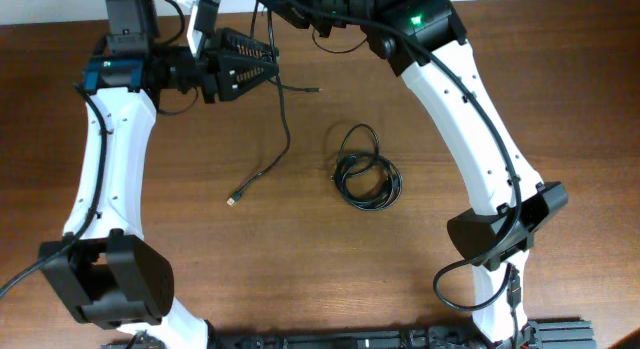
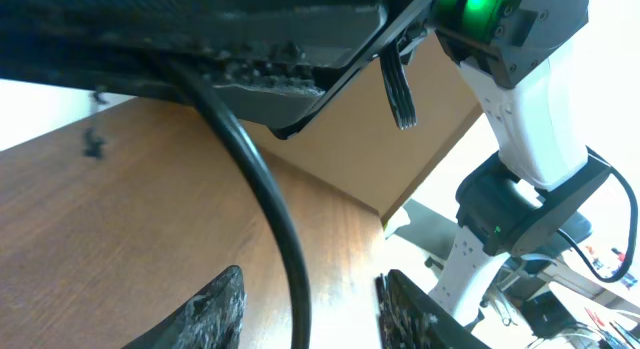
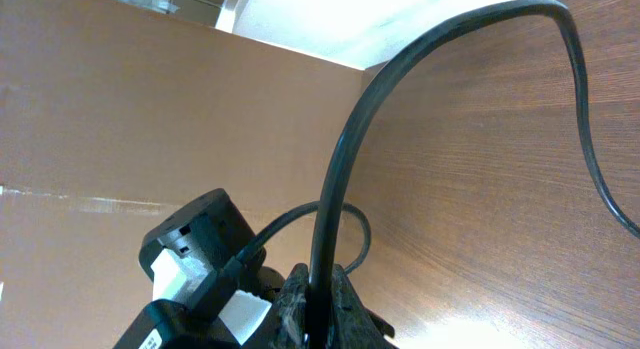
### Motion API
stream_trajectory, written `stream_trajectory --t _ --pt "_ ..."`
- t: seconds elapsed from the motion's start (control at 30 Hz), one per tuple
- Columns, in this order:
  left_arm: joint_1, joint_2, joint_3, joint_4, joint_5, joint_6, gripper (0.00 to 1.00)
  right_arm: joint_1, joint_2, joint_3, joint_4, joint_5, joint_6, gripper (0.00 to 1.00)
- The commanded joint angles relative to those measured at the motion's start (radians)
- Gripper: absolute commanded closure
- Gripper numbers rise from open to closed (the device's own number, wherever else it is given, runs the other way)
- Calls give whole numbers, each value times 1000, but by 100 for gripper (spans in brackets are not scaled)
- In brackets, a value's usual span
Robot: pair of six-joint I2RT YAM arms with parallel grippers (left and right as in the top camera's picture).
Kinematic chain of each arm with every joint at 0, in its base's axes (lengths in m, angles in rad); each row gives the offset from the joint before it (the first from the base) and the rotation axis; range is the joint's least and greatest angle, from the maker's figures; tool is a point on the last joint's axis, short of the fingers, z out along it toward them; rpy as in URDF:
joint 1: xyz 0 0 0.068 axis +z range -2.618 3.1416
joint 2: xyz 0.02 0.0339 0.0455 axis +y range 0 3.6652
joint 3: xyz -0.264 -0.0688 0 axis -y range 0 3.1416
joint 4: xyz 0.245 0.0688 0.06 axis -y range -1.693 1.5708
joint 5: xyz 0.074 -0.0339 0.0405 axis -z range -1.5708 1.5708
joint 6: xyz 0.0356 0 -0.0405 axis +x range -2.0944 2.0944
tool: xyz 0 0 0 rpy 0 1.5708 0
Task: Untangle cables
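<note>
A long black cable (image 1: 287, 129) hangs from the top of the overhead view and trails over the wooden table to a small connector (image 1: 235, 199). My right gripper (image 1: 290, 4) is shut on its upper part; the right wrist view shows the jaws (image 3: 320, 299) clamped on the cable (image 3: 345, 149). My left gripper (image 1: 272, 65) is open around the same cable, which passes untouched between the fingers (image 2: 305, 314) as a thick black line (image 2: 275, 209). A second black cable lies coiled (image 1: 368, 174) mid-table, apart from both grippers.
A short side end of the long cable (image 1: 310, 89) sticks out to the right near the left gripper. A cable plug (image 2: 400, 99) dangles in the left wrist view. The right arm's white links (image 1: 470, 119) cross the table's right side. The table's far edge (image 2: 385, 214) is close.
</note>
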Motion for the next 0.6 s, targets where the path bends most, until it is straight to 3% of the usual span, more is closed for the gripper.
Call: stream_trajectory --t 0.0,0.03,0.2,0.3,0.33,0.4,0.43,0.47,0.5,0.57 --pt "-17 -8 10 3 12 -14 59 2 11 0 0 8 -11 96" --pt "-17 -8 10 3 12 -14 69 2 11 0 0 8 -11 96" --pt "-16 -8 10 3 12 -14 76 1 11 0 0 9 -14 96" --pt "-16 -8 10 3 11 -14 100 -2 11 0 0 10 -19 95" --pt "-16 -8 10 3 11 -15 100 -14 11 0 -1 9 -34 87" --pt "-3 -8 10 6 -24 -61 100 -66 11 0 -47 8 -105 57" --pt "12 -8 10 28 -77 -142 100 -100 11 0 -105 8 -121 40" --pt "24 -8 10 55 -111 -211 100 -122 11 0 -143 8 -154 33" --pt "42 -8 10 151 -148 -371 100 -172 11 0 -228 8 -251 26" --pt "69 -8 10 447 -206 -789 100 -266 11 0 -418 11 -463 23"
